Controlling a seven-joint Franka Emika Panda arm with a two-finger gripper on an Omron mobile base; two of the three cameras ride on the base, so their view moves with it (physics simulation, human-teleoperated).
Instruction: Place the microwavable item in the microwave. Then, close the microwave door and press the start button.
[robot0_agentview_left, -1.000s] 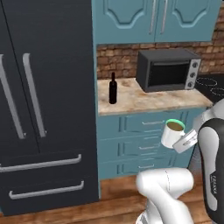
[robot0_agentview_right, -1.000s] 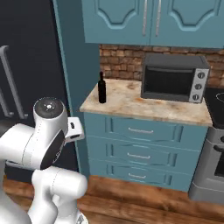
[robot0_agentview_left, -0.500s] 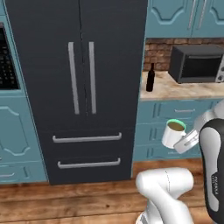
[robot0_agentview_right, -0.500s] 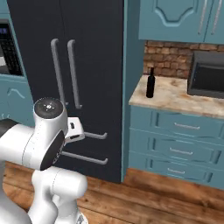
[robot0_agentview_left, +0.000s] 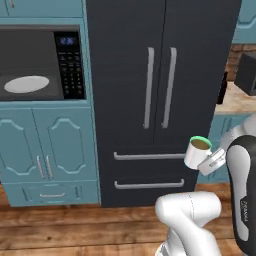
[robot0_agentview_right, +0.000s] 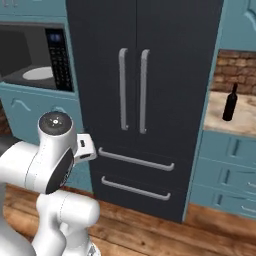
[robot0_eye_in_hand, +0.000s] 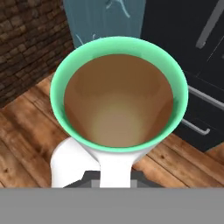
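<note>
Carrying the mug (robot0_agentview_left: 198, 151) is the step in hand: the hand (robot0_agentview_left: 214, 161) is closed on the mug's handle side, holding it upright in the air in front of the robot, brown liquid level under the green rim (robot0_eye_in_hand: 116, 94). Behind the mug stands a dark fridge (robot0_agentview_left: 160, 90) with two long bar handles and two drawers below. Off to the left, set into blue cabinets, is the microwave (robot0_agentview_left: 42, 62); its cavity looks open, the white turntable (robot0_agentview_left: 26, 84) showing, beside the black keypad panel (robot0_agentview_left: 71, 70). I cannot make out the microwave door in these pictures. To the far right a dark wine bottle (robot0_agentview_right: 230, 102) stands on a bench (robot0_agentview_right: 235, 120).

The next move, as I judge it, calls for bringing the mug leftward and up to the cavity, kept level so nothing spills, then onto the turntable.

The blue display above the keypad shows digits too blurred to read; no other writing is legible.
</note>
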